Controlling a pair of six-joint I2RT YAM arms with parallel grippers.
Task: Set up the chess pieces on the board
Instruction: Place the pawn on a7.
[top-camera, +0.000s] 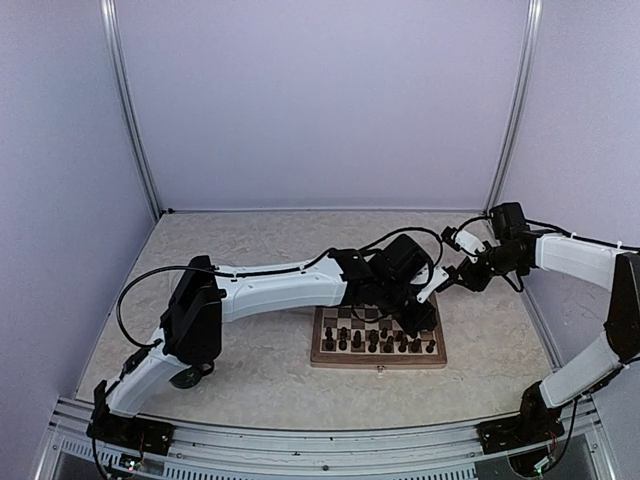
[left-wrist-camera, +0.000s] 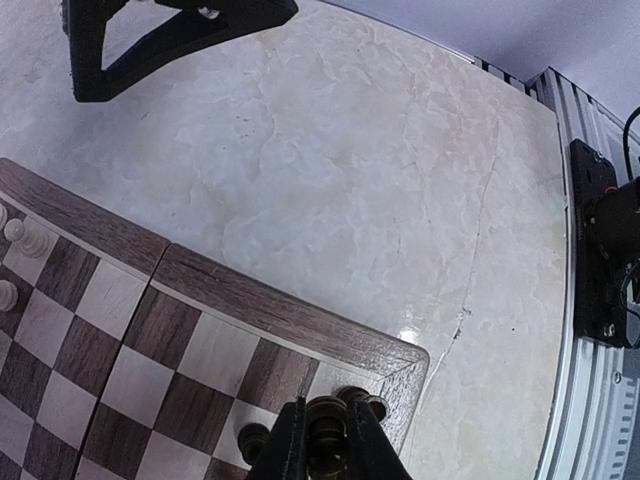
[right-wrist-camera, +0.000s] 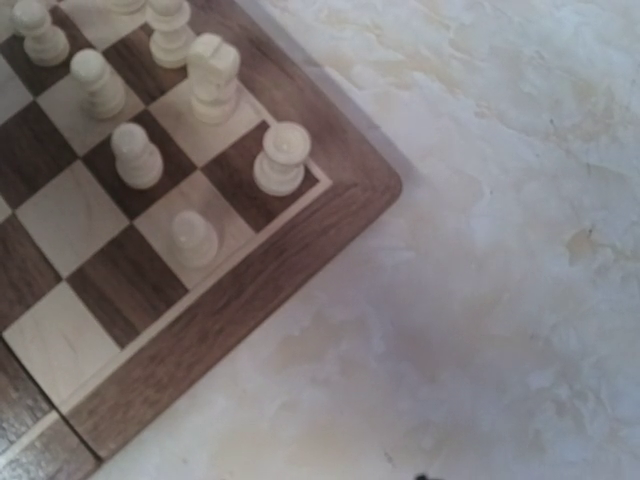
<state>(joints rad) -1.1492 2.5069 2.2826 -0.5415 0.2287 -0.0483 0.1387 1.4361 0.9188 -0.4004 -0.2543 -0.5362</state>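
One dark piece (left-wrist-camera: 328, 418) is pinched in your left pincer (left-wrist-camera: 328, 450) at the board (left-wrist-camera: 270, 305) corner, bottom centre of the left wrist view. You seem to be placing it; next, release and lift straight up. Right pincer (top-camera: 452, 276): width cannot be told.

One board (top-camera: 350, 362), two robot arms (top-camera: 270, 288), at least four cream pawns (right-wrist-camera: 136, 155), one cream rook (right-wrist-camera: 280, 158), one cream knight (right-wrist-camera: 214, 78).

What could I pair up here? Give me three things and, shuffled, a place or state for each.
Things:
1. left gripper
2. cream knight
3. board

Places or states:
A. lying flat on the marbled table
B. closed on a dark piece
C. standing on a cream square next to the corner

Pairs: 1-B, 2-C, 3-A.
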